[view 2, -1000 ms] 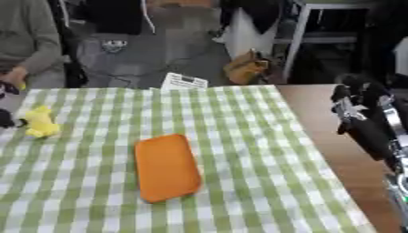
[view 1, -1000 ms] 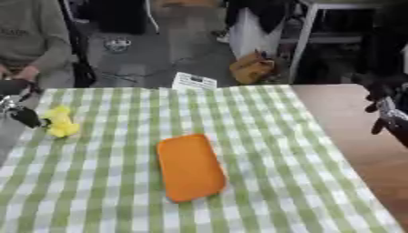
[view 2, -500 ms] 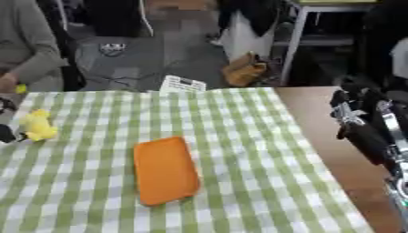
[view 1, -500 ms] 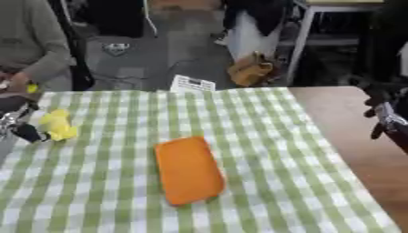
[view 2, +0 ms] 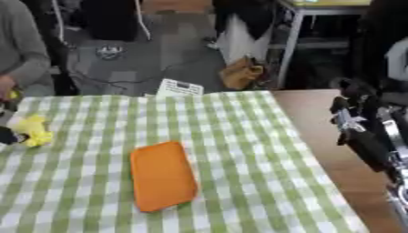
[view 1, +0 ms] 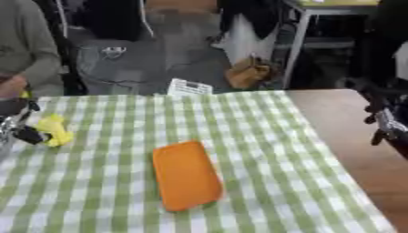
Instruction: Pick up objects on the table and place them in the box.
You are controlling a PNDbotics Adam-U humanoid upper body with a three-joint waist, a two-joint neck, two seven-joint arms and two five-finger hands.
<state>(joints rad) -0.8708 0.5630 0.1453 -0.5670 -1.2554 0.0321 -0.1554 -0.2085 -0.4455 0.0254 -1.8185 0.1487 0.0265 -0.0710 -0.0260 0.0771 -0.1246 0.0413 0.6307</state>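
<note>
A small yellow soft toy point(view 1: 54, 129) lies on the green checked cloth near the table's left edge. My left hand point(view 1: 22, 133) comes in from the left edge and its dark fingertips touch the toy's left side; the grip is hidden. A flat orange slab with rounded corners point(view 1: 186, 175) lies in the middle of the cloth, with neither hand on it. My right hand point(view 2: 355, 124) hangs over the bare wood at the right edge, fingers relaxed and holding nothing. No box shows in either view.
The green checked cloth point(view 1: 263, 136) covers most of the table, with a strip of bare brown wood point(view 1: 339, 118) to its right. A white card point(view 1: 189, 86) stands at the far edge. Behind the table are chairs, bags and a metal table leg.
The whole picture has slid down a little, so the camera has tilted. My left hand stays against the yellow toy. The orange slab and my right hand have not moved.
</note>
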